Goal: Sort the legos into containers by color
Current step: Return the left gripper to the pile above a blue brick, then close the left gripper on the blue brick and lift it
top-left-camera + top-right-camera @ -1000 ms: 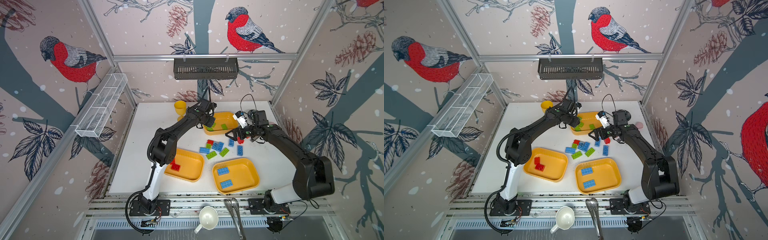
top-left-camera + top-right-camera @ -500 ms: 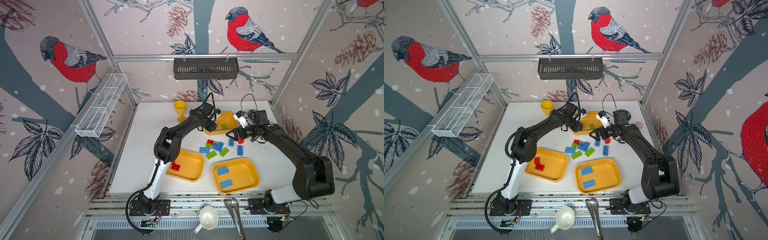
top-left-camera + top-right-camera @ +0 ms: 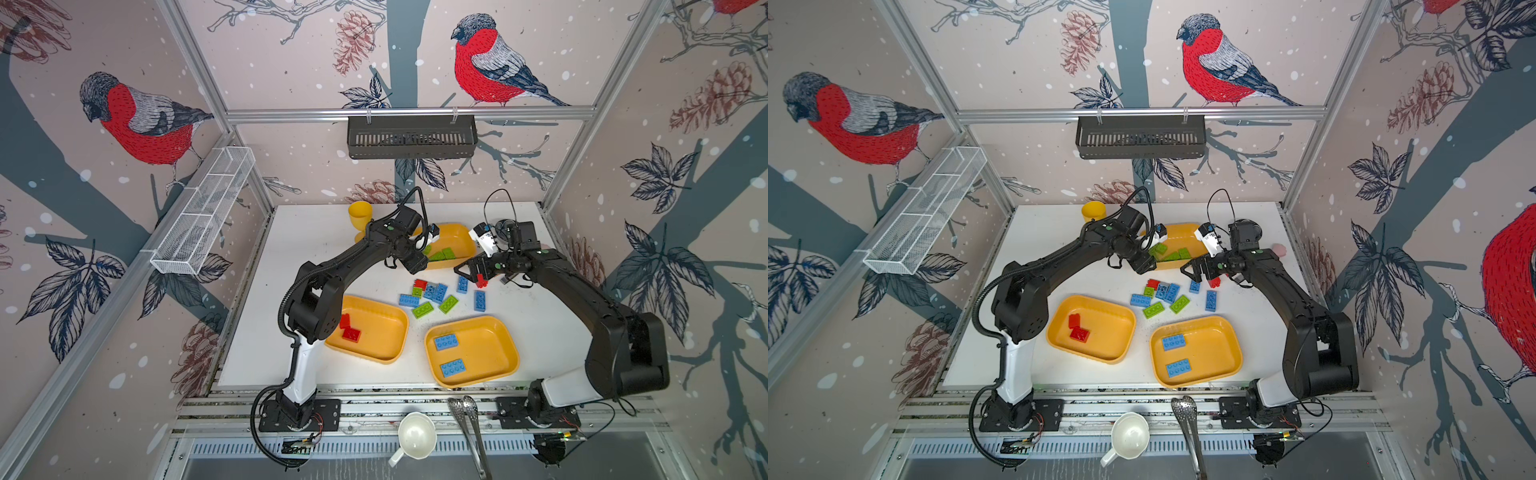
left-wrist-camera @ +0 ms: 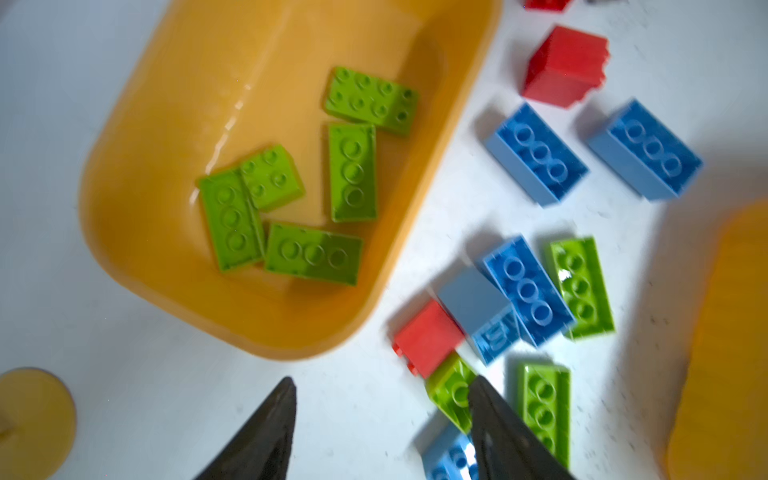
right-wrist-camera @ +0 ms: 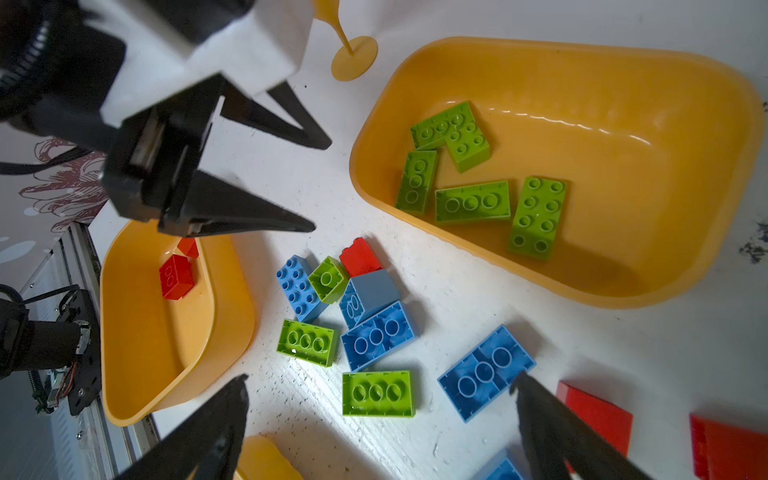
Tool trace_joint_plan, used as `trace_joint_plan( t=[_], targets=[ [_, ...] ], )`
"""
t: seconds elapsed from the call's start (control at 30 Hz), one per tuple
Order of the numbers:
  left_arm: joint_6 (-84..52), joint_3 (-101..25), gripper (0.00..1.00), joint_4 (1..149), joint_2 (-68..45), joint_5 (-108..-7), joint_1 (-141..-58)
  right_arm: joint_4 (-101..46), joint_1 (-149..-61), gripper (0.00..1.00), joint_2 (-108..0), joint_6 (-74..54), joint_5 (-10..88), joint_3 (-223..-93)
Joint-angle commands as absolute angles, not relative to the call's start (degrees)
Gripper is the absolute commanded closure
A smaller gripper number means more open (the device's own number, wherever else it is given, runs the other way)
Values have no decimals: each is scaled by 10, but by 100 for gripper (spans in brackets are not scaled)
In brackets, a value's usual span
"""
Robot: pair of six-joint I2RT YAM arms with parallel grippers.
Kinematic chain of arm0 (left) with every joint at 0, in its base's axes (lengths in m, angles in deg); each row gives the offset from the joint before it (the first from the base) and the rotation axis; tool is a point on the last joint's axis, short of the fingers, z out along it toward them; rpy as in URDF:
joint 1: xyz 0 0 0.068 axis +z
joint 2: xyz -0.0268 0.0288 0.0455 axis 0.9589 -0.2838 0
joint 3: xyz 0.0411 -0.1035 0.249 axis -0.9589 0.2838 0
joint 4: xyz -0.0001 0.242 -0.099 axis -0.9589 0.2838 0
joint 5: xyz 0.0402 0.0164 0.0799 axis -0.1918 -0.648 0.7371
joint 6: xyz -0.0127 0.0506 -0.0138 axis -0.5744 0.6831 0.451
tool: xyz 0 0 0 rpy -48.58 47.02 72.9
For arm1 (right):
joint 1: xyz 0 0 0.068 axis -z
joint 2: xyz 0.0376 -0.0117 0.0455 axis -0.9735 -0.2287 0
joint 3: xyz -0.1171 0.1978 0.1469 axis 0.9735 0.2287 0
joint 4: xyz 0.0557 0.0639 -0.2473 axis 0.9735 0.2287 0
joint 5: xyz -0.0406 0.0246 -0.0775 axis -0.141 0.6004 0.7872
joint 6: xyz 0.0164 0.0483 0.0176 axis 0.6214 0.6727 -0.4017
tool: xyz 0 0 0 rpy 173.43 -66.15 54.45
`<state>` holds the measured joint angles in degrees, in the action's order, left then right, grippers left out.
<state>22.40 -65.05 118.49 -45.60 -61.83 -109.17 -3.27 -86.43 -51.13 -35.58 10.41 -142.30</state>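
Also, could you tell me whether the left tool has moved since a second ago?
Yes. In a top view the left tool has drawn back from over the back tray toward the near edge of the table, and is now just off that tray's rim.

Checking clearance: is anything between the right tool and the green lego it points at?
Nothing visible does. The open right tool points at the green lego; a blue lego lies close beside one fingertip.
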Motion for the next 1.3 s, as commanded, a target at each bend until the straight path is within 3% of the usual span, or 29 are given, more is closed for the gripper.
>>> trace_joint_plan(
  t=[0.0, 0.33, 0.67, 1.27],
  targets=[
    [304, -594, 34, 1217, -416, -664, -1093, -43, -865, 1, -514, -364, 93, -1420],
    [368, -482, 37, 1170, -410, -664, -1101, -45, -867, 0, -519, -363, 91, -1416],
    [398, -478, 40, 1149, -442, -639, -1112, -43, -867, 1, -522, -364, 95, -1417],
    [416, -486, 62, 1140, -456, -593, -1109, -39, -867, 1, -533, -366, 95, -1424]
  ],
)
